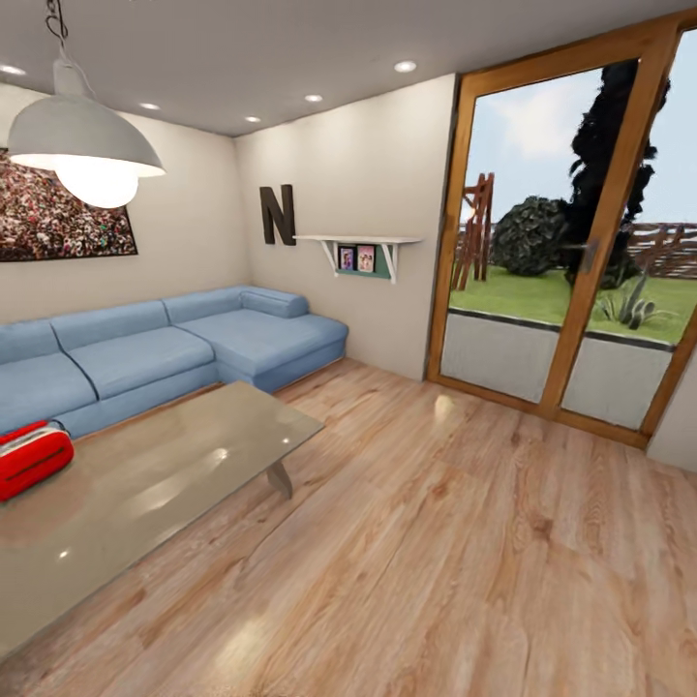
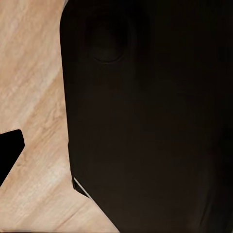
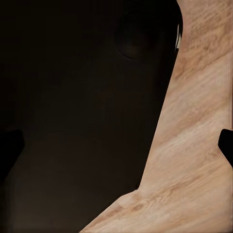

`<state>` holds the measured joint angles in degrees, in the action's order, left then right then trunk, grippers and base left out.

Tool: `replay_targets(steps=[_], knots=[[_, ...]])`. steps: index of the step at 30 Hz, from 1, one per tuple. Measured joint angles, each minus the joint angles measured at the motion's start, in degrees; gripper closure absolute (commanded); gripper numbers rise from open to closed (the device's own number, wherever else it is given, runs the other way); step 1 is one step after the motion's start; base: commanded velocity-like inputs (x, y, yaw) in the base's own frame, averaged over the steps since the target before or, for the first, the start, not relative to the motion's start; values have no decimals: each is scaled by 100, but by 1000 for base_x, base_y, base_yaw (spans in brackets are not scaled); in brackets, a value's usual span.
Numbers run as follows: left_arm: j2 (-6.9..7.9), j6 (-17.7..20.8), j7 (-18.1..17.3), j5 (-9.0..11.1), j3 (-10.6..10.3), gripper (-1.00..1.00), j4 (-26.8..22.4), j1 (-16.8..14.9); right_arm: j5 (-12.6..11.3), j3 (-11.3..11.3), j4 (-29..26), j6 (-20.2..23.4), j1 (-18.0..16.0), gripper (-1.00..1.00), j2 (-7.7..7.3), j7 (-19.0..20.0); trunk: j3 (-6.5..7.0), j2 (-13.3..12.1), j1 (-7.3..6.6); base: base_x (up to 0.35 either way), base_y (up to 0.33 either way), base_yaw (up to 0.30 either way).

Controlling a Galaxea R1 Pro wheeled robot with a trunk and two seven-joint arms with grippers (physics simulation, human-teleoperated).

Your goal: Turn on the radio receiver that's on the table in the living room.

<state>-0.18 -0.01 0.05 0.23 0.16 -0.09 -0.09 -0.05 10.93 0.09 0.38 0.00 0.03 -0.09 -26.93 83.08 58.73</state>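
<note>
The red radio receiver point(image 1: 31, 457) with white trim lies on the long glossy grey-beige table point(image 1: 165, 484), near the table's far long side by the edge of the head view. In the left wrist view one black fingertip point(image 2: 9, 153) of my left gripper point(image 2: 116, 155) sits far out at the picture's edge over the wood floor. The other finger is lost against the robot's dark body point(image 2: 155, 121). My right gripper point(image 3: 116, 145) shows one fingertip point(image 3: 226, 145) just as far out. Both grippers are open and hold nothing.
A blue sectional sofa point(image 1: 165, 348) runs along the wall behind the table. Wood-framed glass doors point(image 1: 581, 242) stand at the right, a white pendant lamp point(image 1: 82, 145) hangs at upper left. Light wood plank floor point(image 1: 465, 542) spreads to the right of the table.
</note>
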Motion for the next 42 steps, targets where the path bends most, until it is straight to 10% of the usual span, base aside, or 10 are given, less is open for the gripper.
replay_targets(steps=[42], knots=[[0, -2, 3, -6, -7, -100, 9, 0, 40, 40, 0, 2, 0, -100, -3, 18, 0, 0, 0, 0, 0, 272]])
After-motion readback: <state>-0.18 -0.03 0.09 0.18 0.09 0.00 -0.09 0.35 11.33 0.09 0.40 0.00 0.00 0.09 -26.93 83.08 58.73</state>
